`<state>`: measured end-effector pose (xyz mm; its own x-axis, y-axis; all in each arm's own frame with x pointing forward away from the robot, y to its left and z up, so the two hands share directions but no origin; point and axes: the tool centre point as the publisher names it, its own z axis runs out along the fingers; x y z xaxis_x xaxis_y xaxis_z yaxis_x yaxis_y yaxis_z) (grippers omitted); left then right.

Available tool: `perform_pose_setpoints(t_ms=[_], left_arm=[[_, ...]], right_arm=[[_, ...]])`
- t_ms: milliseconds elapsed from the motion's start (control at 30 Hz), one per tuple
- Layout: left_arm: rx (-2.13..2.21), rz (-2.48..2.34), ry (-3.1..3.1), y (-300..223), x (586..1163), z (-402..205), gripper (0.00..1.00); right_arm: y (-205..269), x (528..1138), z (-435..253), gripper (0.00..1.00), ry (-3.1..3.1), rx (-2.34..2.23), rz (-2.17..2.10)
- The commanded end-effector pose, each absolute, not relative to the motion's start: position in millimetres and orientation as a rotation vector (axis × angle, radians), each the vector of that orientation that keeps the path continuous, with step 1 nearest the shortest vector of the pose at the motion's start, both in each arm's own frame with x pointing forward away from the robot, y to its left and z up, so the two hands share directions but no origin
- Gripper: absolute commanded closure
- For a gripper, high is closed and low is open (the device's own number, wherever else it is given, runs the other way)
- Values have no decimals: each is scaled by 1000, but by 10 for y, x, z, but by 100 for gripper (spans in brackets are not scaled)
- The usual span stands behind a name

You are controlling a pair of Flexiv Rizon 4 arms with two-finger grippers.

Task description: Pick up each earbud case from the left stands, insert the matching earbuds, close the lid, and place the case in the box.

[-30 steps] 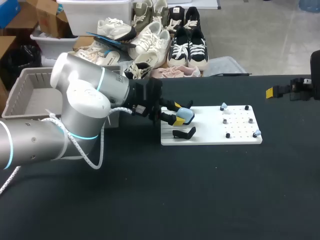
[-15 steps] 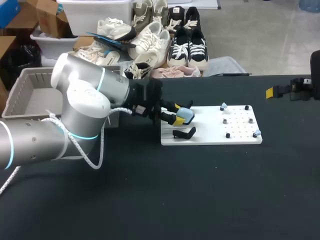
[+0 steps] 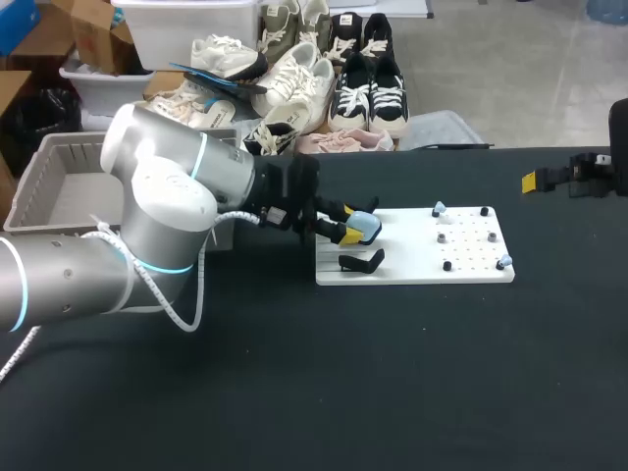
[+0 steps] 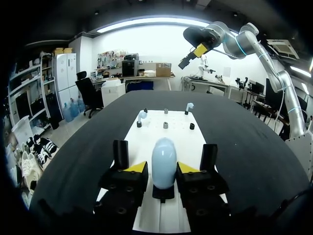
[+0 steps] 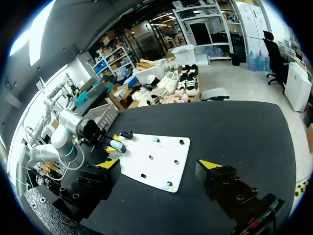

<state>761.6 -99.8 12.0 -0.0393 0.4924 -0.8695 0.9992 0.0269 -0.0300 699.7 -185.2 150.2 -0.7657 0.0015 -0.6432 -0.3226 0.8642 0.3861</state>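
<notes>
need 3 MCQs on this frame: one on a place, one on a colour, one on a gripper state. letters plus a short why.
1. Where is the earbud case?
A. on the floor
B. between the fingers of the left gripper
C. stacked on a second case

2. What colour is the board with the pegs?
A. white
B. red
C. green

3. The right gripper is:
A. shut on an earbud
B. shut with nothing held
C. open, nothing between its fingers

Answers:
1 B: the left wrist view shows the case between the yellow tips.
2 A: it stands out white on the black table in every view.
3 C: the right wrist view shows its fingers wide apart, with nothing held between them.
</notes>
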Motion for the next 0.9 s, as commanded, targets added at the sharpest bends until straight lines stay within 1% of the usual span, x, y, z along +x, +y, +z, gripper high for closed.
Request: perform_pose_setpoints(t_ms=[33,267,300,467,567,900], left_arm=[[1550,-939,1613,-1003,7642,109,66],[1549,-941,1611,-1004,7638,107,71],[1549,-940,1610,-1004,7638,107,76],[1550,-942,1605,-1004,7636,108,86],[1551,-944,1601,-1006,7630,112,100],[1542,-947,1580,-985,7590,169,100]], right_arm=[[-1858,7001,1500,0,2372,-234,642],[-1858,7001,1500,0,2372,-234,642],[-1858,7001,1500,0,2372,-234,642],[-1858,7001,1500,0,2372,-234,642],[-1858,7001,1500,0,2372,-234,642],[-1858,7001,1500,0,2372,-234,642]])
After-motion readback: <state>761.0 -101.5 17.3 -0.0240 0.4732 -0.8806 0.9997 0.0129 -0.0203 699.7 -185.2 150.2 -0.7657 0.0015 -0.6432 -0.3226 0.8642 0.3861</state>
